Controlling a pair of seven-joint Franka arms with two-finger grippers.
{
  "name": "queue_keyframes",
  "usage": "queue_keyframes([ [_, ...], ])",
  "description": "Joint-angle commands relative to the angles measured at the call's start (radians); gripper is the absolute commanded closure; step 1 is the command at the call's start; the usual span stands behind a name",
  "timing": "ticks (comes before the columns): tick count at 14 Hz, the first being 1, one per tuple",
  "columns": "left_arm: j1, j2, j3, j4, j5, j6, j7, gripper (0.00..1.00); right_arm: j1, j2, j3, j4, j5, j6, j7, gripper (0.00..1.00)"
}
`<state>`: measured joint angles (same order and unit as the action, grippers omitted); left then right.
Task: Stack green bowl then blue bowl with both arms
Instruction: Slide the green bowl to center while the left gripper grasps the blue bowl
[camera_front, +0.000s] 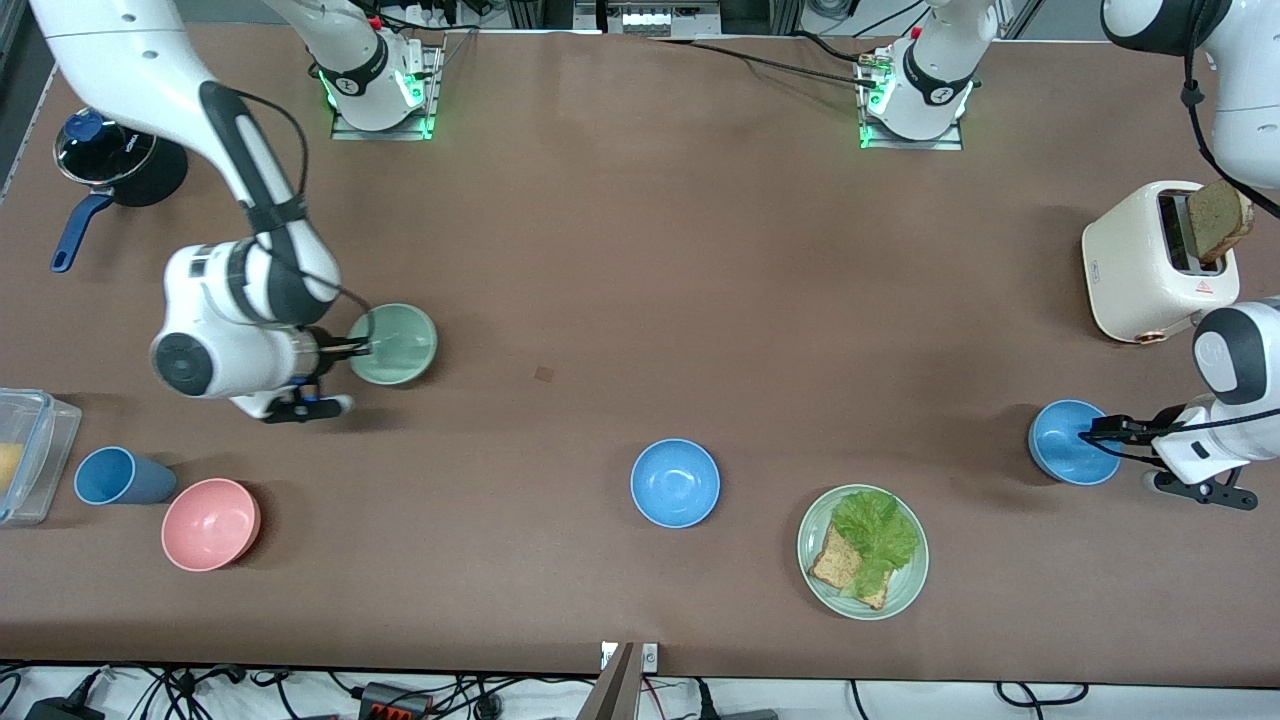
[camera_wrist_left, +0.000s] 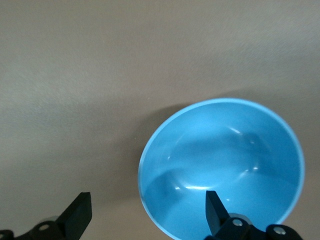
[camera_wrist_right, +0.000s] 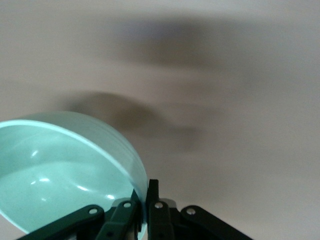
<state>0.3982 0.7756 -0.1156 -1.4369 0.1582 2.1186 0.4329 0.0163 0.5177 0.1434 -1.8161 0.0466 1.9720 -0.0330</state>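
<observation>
The right claw (camera_front: 362, 346) is at the left-centre of the front view, pinched tight on the rim of the green bowl (camera_front: 395, 343). In the right wrist view the two fingers (camera_wrist_right: 152, 192) are pressed together w/ the thin wall of the green bowl (camera_wrist_right: 60, 170) between them; the bowl looks tilted there.

The left claw (camera_front: 1100, 435) is at the right edge of the front view, low over one blue bowl (camera_front: 1068, 441). Its fingers stand wide apart. In the left wrist view one finger (camera_wrist_left: 214, 209) is over the inside of this blue bowl (camera_wrist_left: 222, 167) and the other finger (camera_wrist_left: 79, 214) is outside the rim, over the bare tabletop (camera_wrist_left: 100, 75); nothing is gripped.

A second blue bowl (camera_front: 675, 483) sits alone at the lower centre of the front view, well apart from both claws.

Other things in the front view:
- green plate (camera_front: 906, 588) w/ bread and lettuce, lower right, near the second blue bowl
- pink bowl (camera_front: 211, 524) and blue cup (camera_front: 122, 476), lower left, just beside each other
- clear box (camera_front: 35, 450) at the left edge
- dark pot (camera_front: 120, 160) w/ blue handle, upper left
- white toaster (camera_front: 1150, 265) w/ a slice of bread (camera_front: 1218, 220) sticking out, upper right
</observation>
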Motion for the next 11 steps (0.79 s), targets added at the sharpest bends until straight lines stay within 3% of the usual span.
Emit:
queue_keyframes([
  [1,0.005,0.042,-0.003,0.030,0.018,0.006,0.023,0.03,0.010,-0.005,0.118,0.037,0.016,-0.022,0.018,1.00],
  [3,0.005,0.045,-0.003,0.030,0.023,0.047,0.023,0.19,0.078,-0.004,0.160,0.058,0.024,-0.022,0.179,1.00],
  [8,0.005,0.048,-0.010,0.032,0.001,0.047,0.020,0.80,0.318,0.048,0.166,0.102,0.067,0.045,0.467,1.00],
  [11,0.011,0.047,-0.016,0.030,-0.093,0.041,0.027,1.00,0.398,0.091,0.166,0.116,0.065,0.137,0.556,1.00],
])
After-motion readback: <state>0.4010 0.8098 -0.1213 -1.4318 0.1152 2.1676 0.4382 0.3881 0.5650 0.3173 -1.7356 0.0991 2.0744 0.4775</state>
